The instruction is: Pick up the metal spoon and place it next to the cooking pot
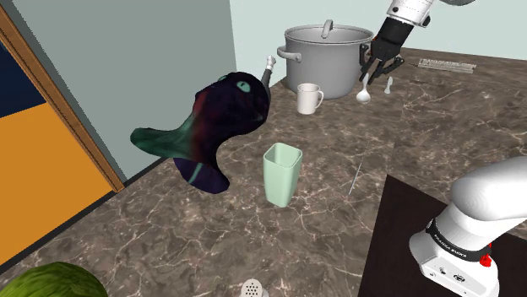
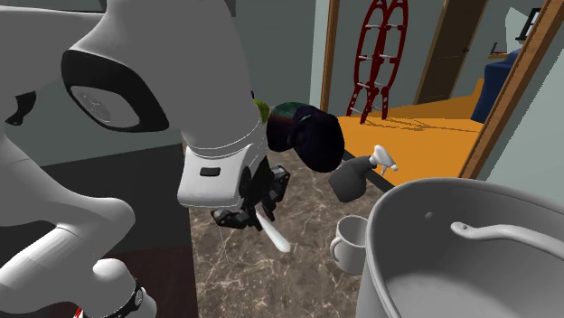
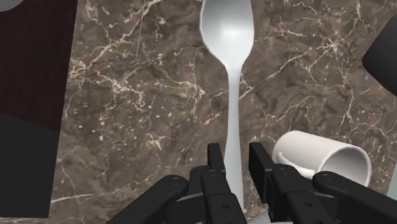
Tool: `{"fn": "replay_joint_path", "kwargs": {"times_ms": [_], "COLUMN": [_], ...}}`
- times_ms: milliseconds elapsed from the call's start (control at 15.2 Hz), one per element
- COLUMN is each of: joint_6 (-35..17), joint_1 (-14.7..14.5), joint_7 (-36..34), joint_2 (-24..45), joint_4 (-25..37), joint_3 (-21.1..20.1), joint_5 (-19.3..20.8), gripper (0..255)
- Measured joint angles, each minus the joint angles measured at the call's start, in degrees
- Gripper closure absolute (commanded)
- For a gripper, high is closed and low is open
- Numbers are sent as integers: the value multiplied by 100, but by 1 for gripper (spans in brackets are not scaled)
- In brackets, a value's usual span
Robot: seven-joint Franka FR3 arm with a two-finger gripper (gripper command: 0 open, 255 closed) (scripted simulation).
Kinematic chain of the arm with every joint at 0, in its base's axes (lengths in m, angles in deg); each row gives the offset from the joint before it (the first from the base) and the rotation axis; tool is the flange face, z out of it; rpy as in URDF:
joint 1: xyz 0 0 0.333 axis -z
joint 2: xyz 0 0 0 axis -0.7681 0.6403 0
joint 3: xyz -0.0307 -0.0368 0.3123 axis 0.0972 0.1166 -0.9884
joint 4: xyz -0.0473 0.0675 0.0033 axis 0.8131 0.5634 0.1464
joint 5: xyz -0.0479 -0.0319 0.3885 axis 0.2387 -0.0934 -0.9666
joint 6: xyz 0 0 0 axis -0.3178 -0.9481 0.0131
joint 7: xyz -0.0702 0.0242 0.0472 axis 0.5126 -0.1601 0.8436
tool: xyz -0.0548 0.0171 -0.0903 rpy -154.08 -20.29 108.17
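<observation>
Just right of the cooking pot [image 1: 325, 59] in the shoulder view, claw [image 3: 235, 156] is clamped on the metal spoon [image 3: 228, 32] by its thin handle over the counter [image 1: 422, 126]; probably light, stiff, slick, prone to pivoting.

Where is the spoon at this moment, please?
In the shoulder view the spoon hangs bowl-down, clasped in the pincer. It is just to the right of the grey pot, and the white mug is on its left.
</observation>
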Motion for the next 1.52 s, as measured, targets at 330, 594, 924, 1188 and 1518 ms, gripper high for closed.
{"fn": "replay_joint_path", "kwargs": {"times_ms": [330,594,924,1188,1518], "joint_6": [-373,-650,-1028,-1328,-1705], "joint_1": [-5,-12,-28,-38,-52], "joint_7": [96,169,259,348,471], "joint_2": [-33,-69,-45,-5,58], "joint_4": [-418,-737,-1101,-1371,-1701], "joint_3": [-28,-47,-82,-97,-107], "joint_5": [-38,-72,-127,-171,-233], "gripper": [255,255,255,255,255]}}
